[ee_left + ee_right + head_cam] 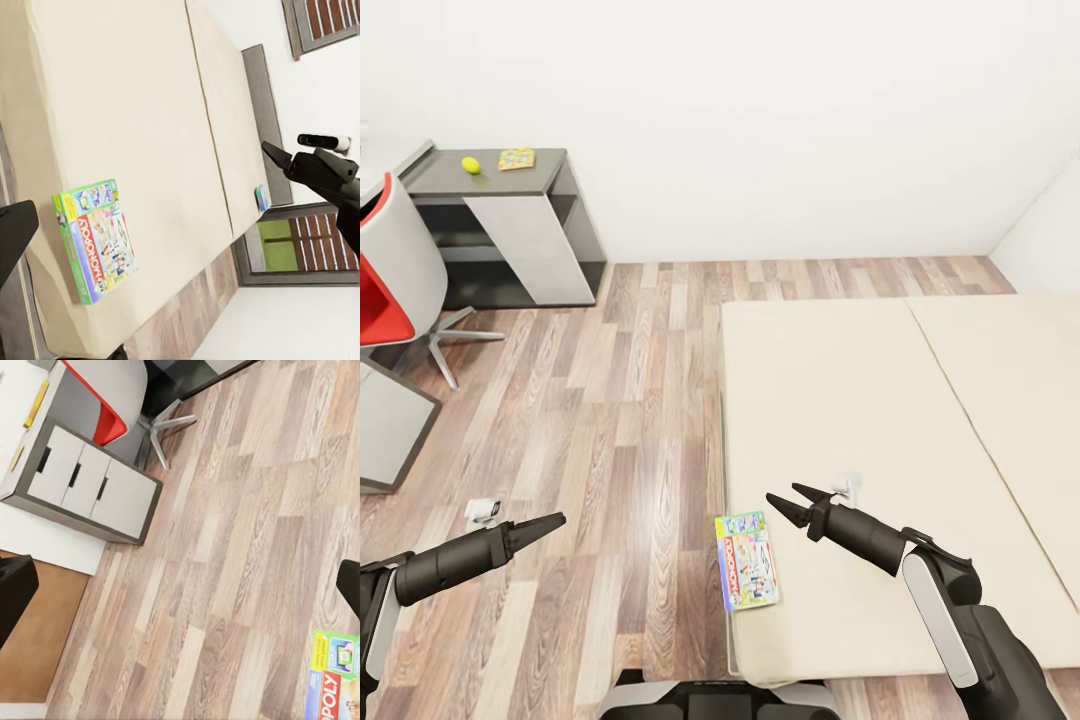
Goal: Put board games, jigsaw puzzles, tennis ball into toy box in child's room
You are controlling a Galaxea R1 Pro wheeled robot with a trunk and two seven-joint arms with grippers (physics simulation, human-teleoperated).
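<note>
red-seated chair [390,290], windows [300,247], brown rug [45,630]

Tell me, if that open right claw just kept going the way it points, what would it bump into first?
Probably the wood floor. The right gripper points off the bed's edge, past the game box, though depth is hard to judge.

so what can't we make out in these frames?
- Toy box: I cannot find it; the table is cut by the head view's left edge.
- Small blue box at the bed's far edge: print too small, left wrist view.
- Green game: cut by the right wrist view's edge.
</note>
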